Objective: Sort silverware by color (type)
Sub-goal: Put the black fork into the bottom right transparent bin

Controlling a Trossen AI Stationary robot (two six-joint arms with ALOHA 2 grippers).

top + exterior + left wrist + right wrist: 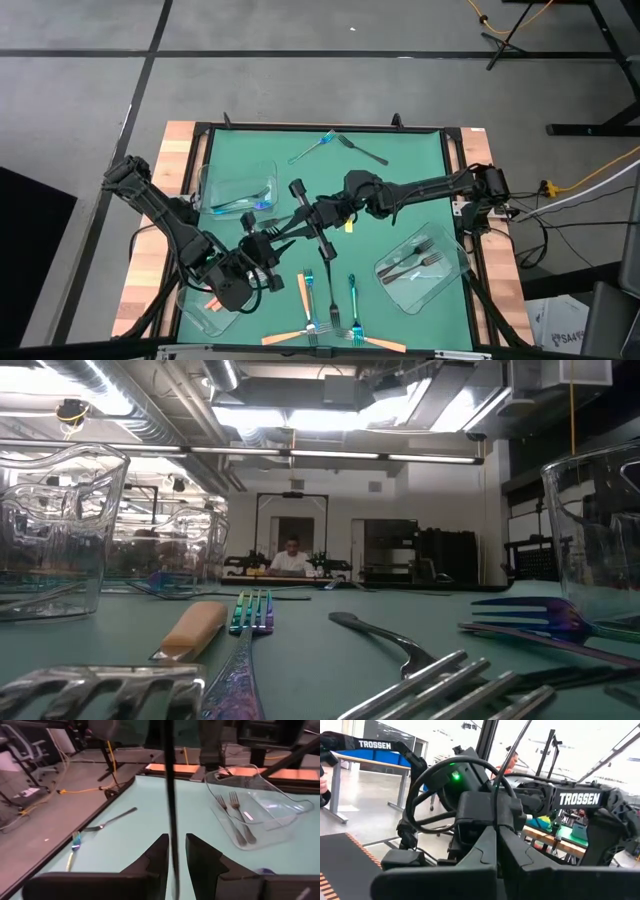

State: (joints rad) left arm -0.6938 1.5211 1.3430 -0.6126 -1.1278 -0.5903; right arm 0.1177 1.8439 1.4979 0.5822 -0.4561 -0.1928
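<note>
so the two arms meet over the middle of the green desk (400,170) and it looks like a handoff. the left claw (175,857) has its fingers still part open around a thin dark rod, almost surely a dark fork (170,795) held by the handle. the right claw (496,837) is pressed fully together on the same slim shaft from the other side, so only the right seems to have hold of the fork, up off the desk. can't make out its tines from any view.

where the rest is: two dark forks (415,262) sit in the right tray (450,285). something blue-teal lies in the far left tray (215,175). a blue fork (318,147) and a dark one (366,153) lie loose at the far edge. orange (303,293) and blue ones (352,300) are bunched along the near edge, just beside each other, some touching. there's a third tray (200,318) near left, mostly under the left arm, contents hidden.

step in hand, my guess: passing a dark fork over to the left arm. next move needs the left claw to close on it while the right keeps its pinch, then the right to let go cleanly. thin handle, so slipping or twisting is the risk.
</note>
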